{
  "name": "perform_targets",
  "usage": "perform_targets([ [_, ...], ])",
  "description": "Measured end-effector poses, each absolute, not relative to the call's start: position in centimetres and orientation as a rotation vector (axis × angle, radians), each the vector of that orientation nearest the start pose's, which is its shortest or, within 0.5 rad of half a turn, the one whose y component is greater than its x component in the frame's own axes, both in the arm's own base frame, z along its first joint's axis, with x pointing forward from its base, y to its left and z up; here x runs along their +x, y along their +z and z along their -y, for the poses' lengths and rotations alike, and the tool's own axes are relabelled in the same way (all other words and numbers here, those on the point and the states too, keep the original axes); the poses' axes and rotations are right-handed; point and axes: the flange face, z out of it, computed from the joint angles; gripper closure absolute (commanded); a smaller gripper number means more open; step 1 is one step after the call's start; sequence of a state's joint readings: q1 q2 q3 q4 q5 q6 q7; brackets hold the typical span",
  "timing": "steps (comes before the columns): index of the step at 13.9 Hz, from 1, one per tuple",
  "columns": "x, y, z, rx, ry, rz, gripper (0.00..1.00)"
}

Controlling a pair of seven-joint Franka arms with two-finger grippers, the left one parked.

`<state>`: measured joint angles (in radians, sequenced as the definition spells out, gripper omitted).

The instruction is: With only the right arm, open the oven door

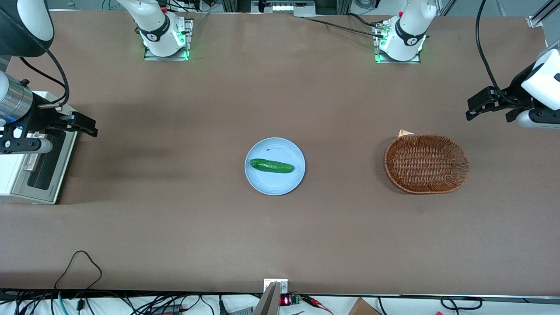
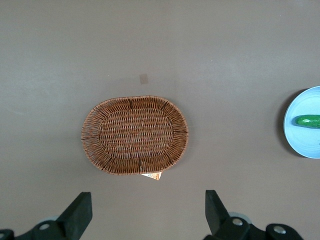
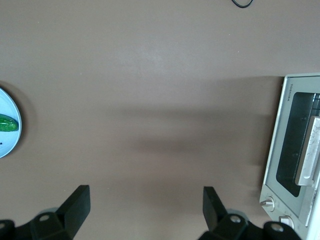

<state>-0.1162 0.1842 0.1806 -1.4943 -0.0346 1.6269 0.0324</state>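
Note:
The white toaster oven stands at the working arm's end of the table. Its silver-grey oven door with a dark glass window is shut. The door also shows in the right wrist view, with its bar handle across the window. My right arm reaches over the oven's top. Its black gripper hangs in the air in front of the door, above the table, at the door's end farther from the front camera. The gripper is open and empty, and its fingers touch nothing.
A blue plate with a green cucumber sits mid-table. A brown wicker basket lies toward the parked arm's end. The oven's knobs sit beside the door. A black cable loop lies near the front edge.

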Motion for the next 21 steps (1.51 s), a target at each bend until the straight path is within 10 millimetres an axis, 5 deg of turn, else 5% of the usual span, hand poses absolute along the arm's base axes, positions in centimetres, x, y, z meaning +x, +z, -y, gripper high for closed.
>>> perform_targets([
  [13,61.05,55.88,-2.73,-3.157,0.082,0.061,0.01],
  [15,61.05,55.87,-2.73,-3.157,0.082,0.061,0.11],
  [21,61.03,55.78,-2.73,-3.156,0.085,0.064,0.60],
])
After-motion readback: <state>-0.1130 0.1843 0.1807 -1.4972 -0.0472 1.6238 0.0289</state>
